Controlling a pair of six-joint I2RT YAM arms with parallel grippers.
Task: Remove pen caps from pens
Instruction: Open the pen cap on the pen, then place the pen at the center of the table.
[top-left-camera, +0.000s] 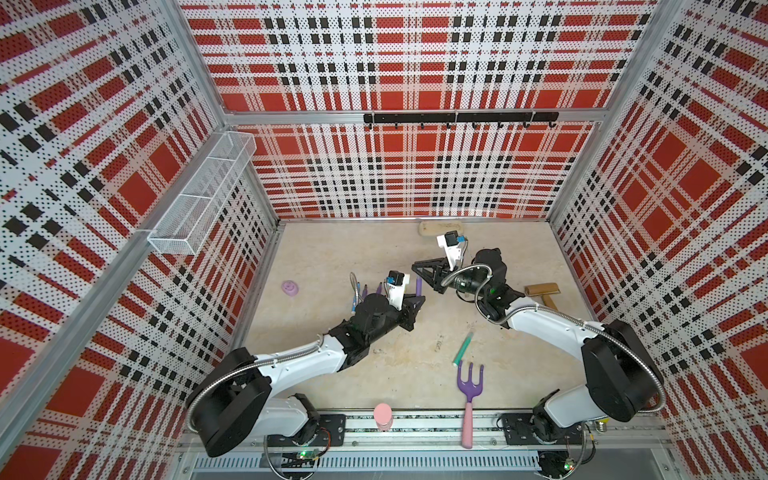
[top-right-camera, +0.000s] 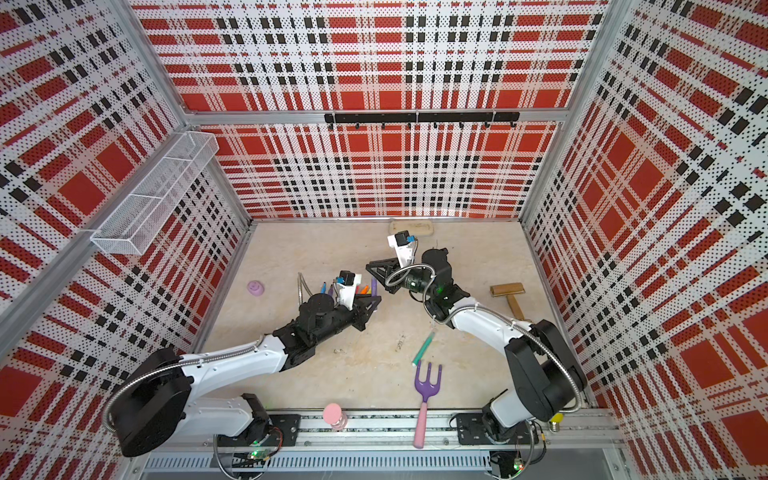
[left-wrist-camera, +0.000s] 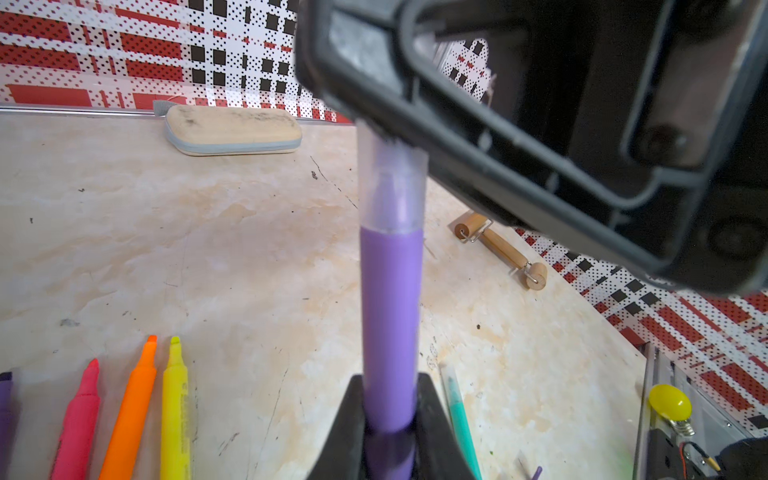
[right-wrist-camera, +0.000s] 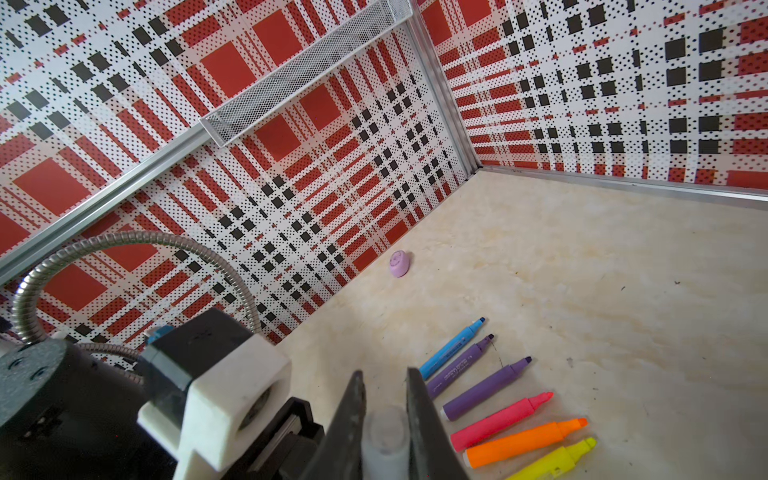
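The purple pen (left-wrist-camera: 390, 324) is held off the tabletop (left-wrist-camera: 249, 249) between the two arms, near the middle of the workspace. The left gripper (left-wrist-camera: 390, 380) is clamped on its barrel, and the right gripper (right-wrist-camera: 384, 374) is clenched on the clear cap (left-wrist-camera: 392, 187) at its far end. The cap sits seated on the pen, its rim meeting the purple barrel. Just beside the left gripper, a row of six pens (right-wrist-camera: 486, 388) lies side by side on the table with bare tips: blue, two purple, pink, orange and yellow. A teal pen (top-left-camera: 462, 349) lies apart from them, near the purple garden fork (top-left-camera: 469, 380). A beige zippered case rests against the back wall.
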